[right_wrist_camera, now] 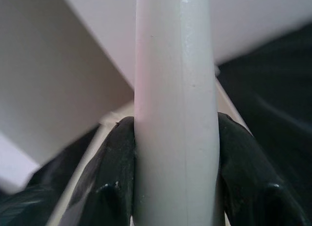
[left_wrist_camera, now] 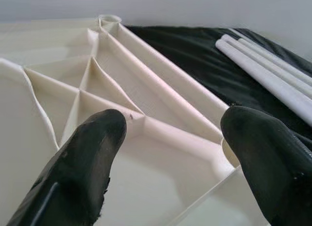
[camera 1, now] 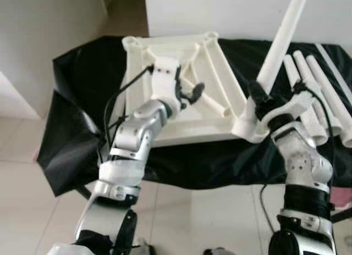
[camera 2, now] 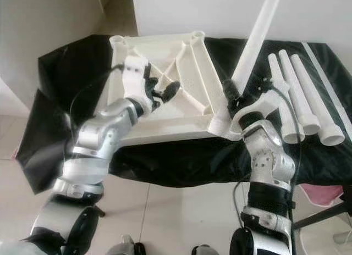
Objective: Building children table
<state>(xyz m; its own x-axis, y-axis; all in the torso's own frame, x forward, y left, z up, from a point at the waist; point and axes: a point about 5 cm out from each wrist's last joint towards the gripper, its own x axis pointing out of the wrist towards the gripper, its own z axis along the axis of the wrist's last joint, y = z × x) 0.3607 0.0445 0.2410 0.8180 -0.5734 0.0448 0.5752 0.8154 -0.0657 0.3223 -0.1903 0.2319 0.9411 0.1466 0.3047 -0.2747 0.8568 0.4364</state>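
A white children's tabletop [camera 1: 214,62] lies upside down on a black-covered surface, its ribs facing up. My right gripper [camera 1: 263,96] is shut on a white table leg [camera 1: 280,38], which stands tilted with its foot at the tabletop's near right corner socket [camera 1: 248,128]. In the right wrist view the leg [right_wrist_camera: 176,104] is clamped between both black fingers [right_wrist_camera: 105,177]. My left gripper [camera 1: 190,93] hovers open over the tabletop's ribbed middle; its fingertips [left_wrist_camera: 92,158] sit apart above the ribs [left_wrist_camera: 112,84], holding nothing.
Three more white legs [camera 2: 300,101] lie side by side on the black cloth [camera 1: 77,101] to the right of the tabletop. A white wall rises behind. Pale tiled floor [camera 1: 27,205] lies in front and to the left.
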